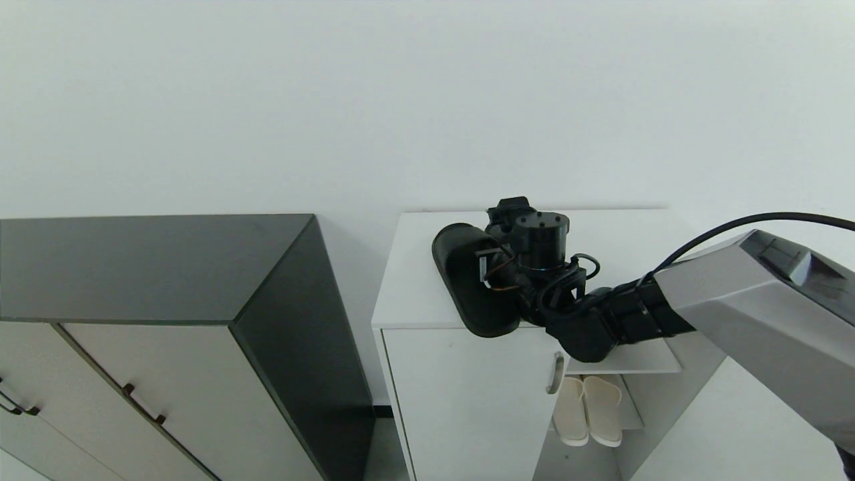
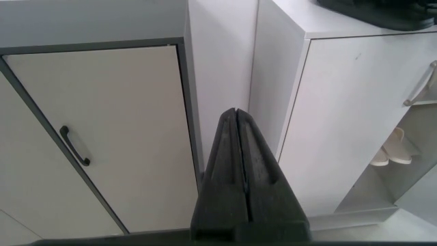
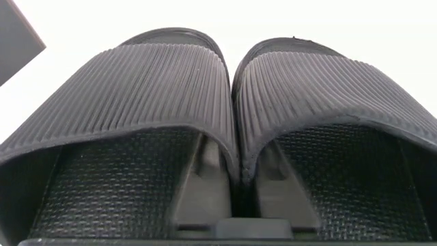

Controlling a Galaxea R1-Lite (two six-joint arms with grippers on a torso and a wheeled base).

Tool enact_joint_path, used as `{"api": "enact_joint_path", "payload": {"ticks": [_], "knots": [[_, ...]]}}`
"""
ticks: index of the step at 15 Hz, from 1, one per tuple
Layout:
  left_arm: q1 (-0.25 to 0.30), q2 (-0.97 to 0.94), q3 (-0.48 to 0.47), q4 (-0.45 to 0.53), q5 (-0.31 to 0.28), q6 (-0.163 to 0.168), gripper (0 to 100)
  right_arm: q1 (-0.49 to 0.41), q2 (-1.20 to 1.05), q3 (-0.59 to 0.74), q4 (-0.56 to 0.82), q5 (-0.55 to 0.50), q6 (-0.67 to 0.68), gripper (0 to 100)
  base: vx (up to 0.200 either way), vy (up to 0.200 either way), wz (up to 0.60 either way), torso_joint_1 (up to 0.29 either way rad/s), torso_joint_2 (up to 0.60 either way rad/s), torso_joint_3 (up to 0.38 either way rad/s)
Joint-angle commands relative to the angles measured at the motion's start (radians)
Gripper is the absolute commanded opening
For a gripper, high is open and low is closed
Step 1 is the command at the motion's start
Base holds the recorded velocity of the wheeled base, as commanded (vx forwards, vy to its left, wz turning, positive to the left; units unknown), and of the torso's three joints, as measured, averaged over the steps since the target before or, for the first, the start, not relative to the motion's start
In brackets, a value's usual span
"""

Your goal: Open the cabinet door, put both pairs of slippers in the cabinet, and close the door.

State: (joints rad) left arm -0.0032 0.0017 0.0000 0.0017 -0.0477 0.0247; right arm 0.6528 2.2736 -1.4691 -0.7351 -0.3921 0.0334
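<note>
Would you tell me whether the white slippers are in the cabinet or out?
In: the white slippers lie side by side within the cabinet, in its open compartment.

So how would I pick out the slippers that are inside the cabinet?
Find the white cabinet right of the dark cabinet. In its open right half, on a low shelf, a pair of white slippers lies side by side. Unlike the black pair up on the cabinet's top, these are pale and sit inside.
</note>
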Motion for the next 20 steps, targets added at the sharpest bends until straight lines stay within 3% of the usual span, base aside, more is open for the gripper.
{"api": "enact_joint_path", "payload": {"ticks": [1, 6, 10, 13, 20], "knots": [[0.0, 0.0, 0.0, 0.0, 0.0, 0.0, 0, 0.008, -0.031, 0.024, -0.003, -0.005, 0.0, 0, 0.0, 0.0, 0.0, 0.0, 0.0, 0.0], [0.0, 0.0, 0.0, 0.0, 0.0, 0.0, 0, 0.031, -0.189, 0.17, -0.003, -0.005, 0.002, 0, 0.0, 0.0, 0.0, 0.0, 0.0, 0.0], [0.0, 0.0, 0.0, 0.0, 0.0, 0.003, 0, 0.065, -0.312, 0.409, -0.052, -0.005, 0.01, 0, 0.0, 0.0, 0.0, 0.0, 0.0, 0.0], [0.0, 0.0, 0.0, 0.0, 0.0, 0.003, 0, 0.082, -0.381, 0.619, -0.187, -0.005, 0.025, 0, 0.0, 0.0, 0.0, 0.0, 0.0, 0.0], [0.0, 0.0, 0.0, 0.0, 0.0, 0.001, 0, 0.143, -0.399, 0.667, -0.202, -0.007, 0.023, 0, 0.0, 0.0, 0.0, 0.0, 0.0, 0.0]]}}
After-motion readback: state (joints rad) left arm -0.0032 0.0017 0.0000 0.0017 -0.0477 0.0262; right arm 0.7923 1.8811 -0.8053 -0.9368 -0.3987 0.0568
